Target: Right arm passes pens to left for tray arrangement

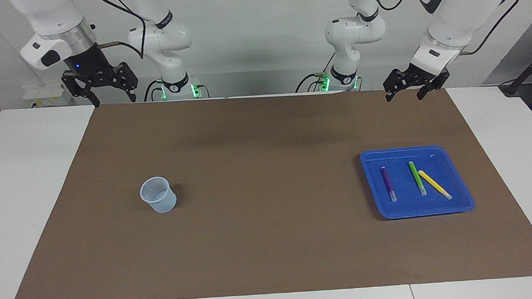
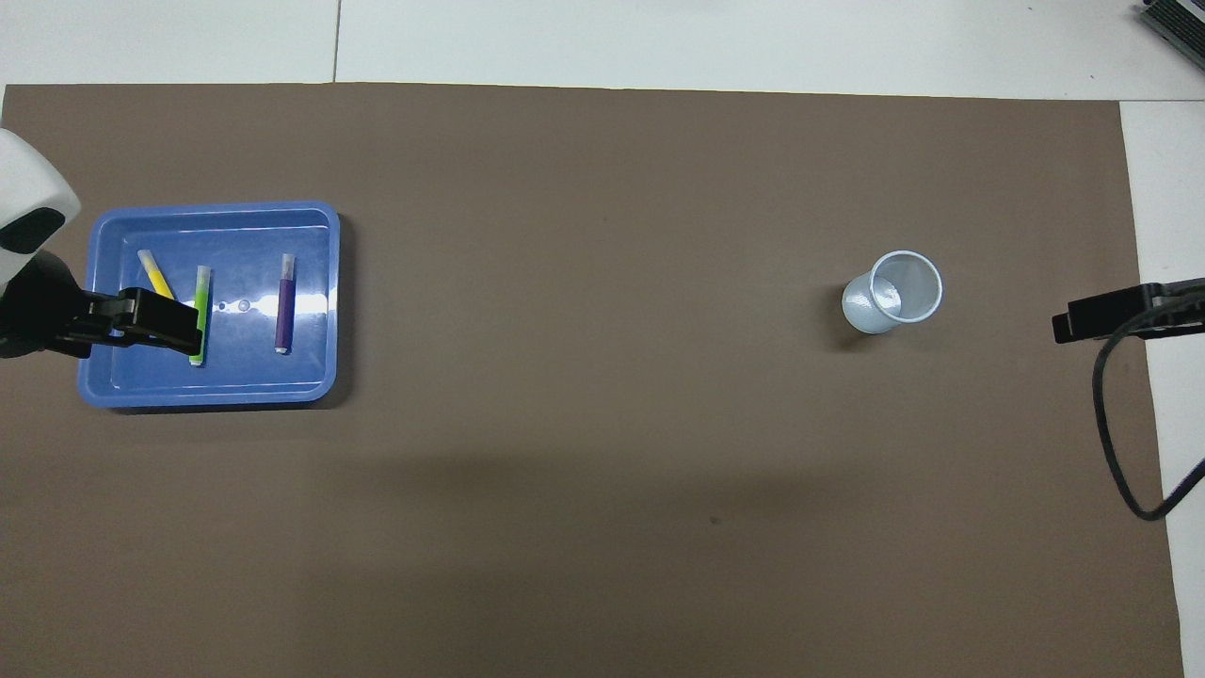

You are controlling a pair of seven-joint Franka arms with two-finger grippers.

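The blue tray lies on the brown mat toward the left arm's end; it also shows in the overhead view. In it lie three pens: purple, green and yellow. The yellow pen's end rests against the green one. My left gripper hangs open and empty, raised over the blue tray. My right gripper, with the blue light, hangs open and empty over the mat's edge at its own end.
A small clear plastic cup stands upright on the mat toward the right arm's end. The brown mat covers most of the white table. A black cable hangs by the right gripper.
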